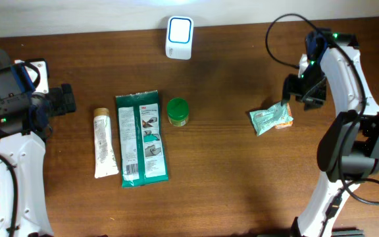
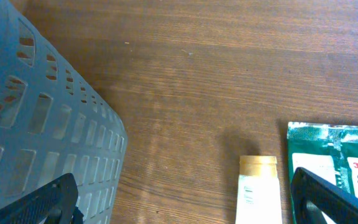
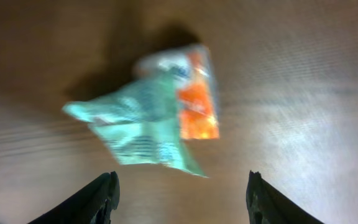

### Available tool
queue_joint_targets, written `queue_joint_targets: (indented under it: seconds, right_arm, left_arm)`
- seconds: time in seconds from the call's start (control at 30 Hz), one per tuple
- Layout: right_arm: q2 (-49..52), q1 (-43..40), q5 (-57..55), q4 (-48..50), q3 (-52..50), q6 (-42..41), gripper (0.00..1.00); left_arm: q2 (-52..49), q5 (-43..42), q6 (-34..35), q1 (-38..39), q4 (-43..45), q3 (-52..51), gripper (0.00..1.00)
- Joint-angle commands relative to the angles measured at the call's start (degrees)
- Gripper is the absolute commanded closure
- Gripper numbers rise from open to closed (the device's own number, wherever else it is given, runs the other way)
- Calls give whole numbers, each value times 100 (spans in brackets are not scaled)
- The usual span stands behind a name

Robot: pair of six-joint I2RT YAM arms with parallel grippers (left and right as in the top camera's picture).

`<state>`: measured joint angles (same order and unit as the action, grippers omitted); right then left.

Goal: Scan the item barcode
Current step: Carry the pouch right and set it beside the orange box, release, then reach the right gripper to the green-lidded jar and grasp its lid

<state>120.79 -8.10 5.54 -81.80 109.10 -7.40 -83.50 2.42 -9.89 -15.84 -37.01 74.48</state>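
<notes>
A crumpled teal packet [image 1: 272,119] lies over an orange and white one on the wooden table at the right. My right gripper [image 1: 296,92] hovers just beside it, up and to the right. In the right wrist view the packets are blurred and lie ahead of the right gripper [image 3: 182,190], whose jaws stand open and hold nothing. A white and blue barcode scanner [image 1: 179,37] stands at the table's far edge. My left gripper [image 1: 64,99] is at the far left; in its wrist view the left gripper [image 2: 182,199] is wide open over bare wood.
A white tube [image 1: 103,143], a dark green flat pack [image 1: 142,139] and a green-lidded jar [image 1: 177,111] lie left of centre. In the left wrist view a grey slotted basket [image 2: 36,124] fills the left, with the tube [image 2: 258,190] and the pack [image 2: 340,155] at the right.
</notes>
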Motion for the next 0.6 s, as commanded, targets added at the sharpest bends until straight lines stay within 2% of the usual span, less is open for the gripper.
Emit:
queue_joint_targets:
  seconds: [0.0,0.17,0.2,0.27,0.3,0.37,0.57]
  right_arm:
    - [-352,448,538,-162,590,417,37]
    - [-337,1506,605,-68,758,415,34]
    - [-332,1867,605,142,756,413,23]
    - [-332,2232,608,481,754,413,14]
    - [-332,2424,608,678,754,415,0]
    - [-326,2844,608,1071,706,516,2]
    - [-50,3746,599,1672,557,1996,2]
  left_arm:
    - [81,20,-31,-22,9,79,1]
    - [81,20,-31,-20,9,79,1]
    - [81,20,-31,-22,9,79,1]
    - [81,20,-31,-20,9,79,1]
    - [81,20,-31,-20,9,79,1]
    - [81,20,-31,-22,9,79,1]
    - [81,20,-31,-20,9,79,1]
